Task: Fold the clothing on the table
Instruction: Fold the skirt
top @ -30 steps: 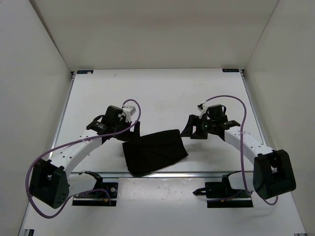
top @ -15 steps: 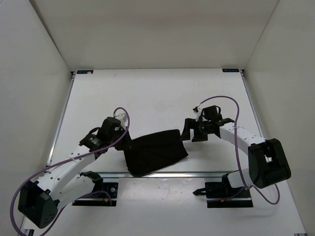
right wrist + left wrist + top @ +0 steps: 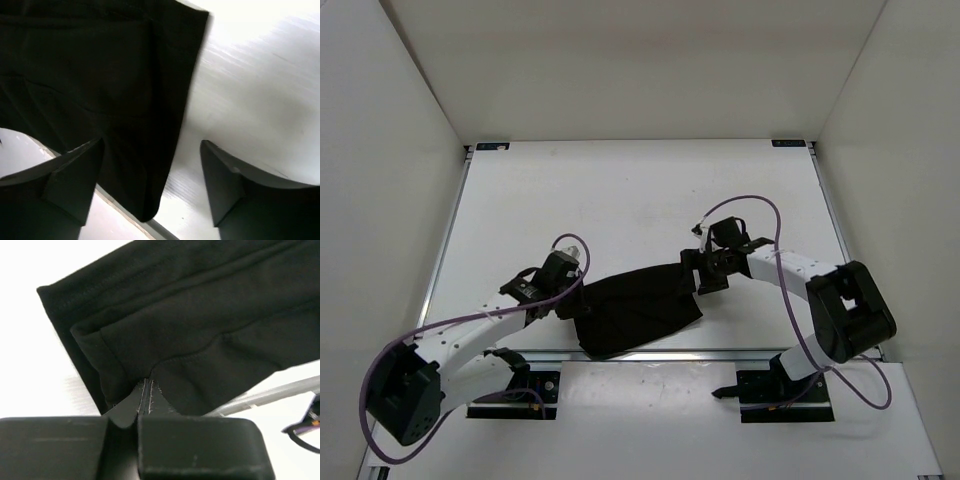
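1. The clothing (image 3: 638, 308), a soft, matte black fabric garment, lies in a roughly rectangular, slightly tilted bundle on the large flat white table (image 3: 650, 190). It sits at the near side of the table, between the two arms.
2. The garment's lowest corner reaches the thin metal rail (image 3: 720, 351) that runs along the table's near edge.
3. In the left wrist view the clothing (image 3: 200, 325) shows several stacked layers with stitched hems, their edges stepped one inside another.
4. The left gripper (image 3: 572, 300) is at the garment's left edge. Its black fingertips (image 3: 141, 399) are pressed together with no gap, and the fabric puckers and draws in towards them, so it is pinching a fold of the clothing.
5. The right gripper (image 3: 692, 280) is at the garment's upper right corner with its jaws spread wide and nothing clamped between them.
6. In the right wrist view the right gripper (image 3: 151, 145) straddles the side edge of the clothing (image 3: 100, 65). One finger is on the fabric side and the other stands over bare white table (image 3: 260, 100).
7. A purple cable (image 3: 460, 318) runs along each white arm.
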`<state>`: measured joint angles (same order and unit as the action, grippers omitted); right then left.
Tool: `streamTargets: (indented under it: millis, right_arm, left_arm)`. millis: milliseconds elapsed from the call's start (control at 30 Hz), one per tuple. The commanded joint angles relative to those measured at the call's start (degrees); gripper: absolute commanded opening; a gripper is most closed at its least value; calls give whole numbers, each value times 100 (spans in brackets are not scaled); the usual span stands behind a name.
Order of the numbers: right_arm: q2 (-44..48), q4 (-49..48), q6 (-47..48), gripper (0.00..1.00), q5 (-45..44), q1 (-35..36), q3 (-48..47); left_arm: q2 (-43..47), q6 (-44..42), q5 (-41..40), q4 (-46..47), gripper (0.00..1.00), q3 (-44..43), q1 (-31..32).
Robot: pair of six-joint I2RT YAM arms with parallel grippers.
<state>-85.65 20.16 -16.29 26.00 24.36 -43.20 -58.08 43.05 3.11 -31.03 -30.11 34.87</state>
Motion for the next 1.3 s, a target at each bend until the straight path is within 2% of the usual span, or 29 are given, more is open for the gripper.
streamTargets:
  millis: [0,67,167,200,233,300,333,467,700,867,1100,1267]
  right_arm:
    - [-408,84,66,69,-341,95,-101]
    - [-532,58,117,57,-288,148,-127]
    - [-778,49,74,29,-350,218,-285]
    - [-804,32,117,25,-359,218,-312]
    - [-874,14,83,16,-341,192,-338]
    - [-979,22,21,5,-350,113,-443]
    - [-989,-3,12,2,-437,43,-522]
    - [-1042,189,205,0,-605,-317,-900]
    - [-1288,620,653,0,-693,-1020,-2174]
    - [-1595,972,899,0,-728,-1118,-3167]
    - [-2069,1665,1023,0,-868,-179,-4915]
    - [-2448,1816,760,0,-746,543,-5137]
  left_arm:
    - [-281,55,-294,281,0,66,46]
    - [-448,-15,-487,404,0,58,29]
    - [-668,-77,-610,440,0,23,28]
    - [-730,-77,-619,440,0,-4,11]
    - [-739,-121,-602,509,0,22,2]
    - [-801,-130,-523,589,0,23,-7]
    - [-897,-147,-522,711,0,23,-7]
    - [-1441,-349,-435,975,0,-503,54]
    - [-3225,-736,-346,1292,0,-2023,187]
    - [-4341,-912,-206,1354,0,-3017,107]
    - [-5423,-965,40,1318,0,-4125,72]
    - [-5661,-842,268,1521,0,-4135,-103]
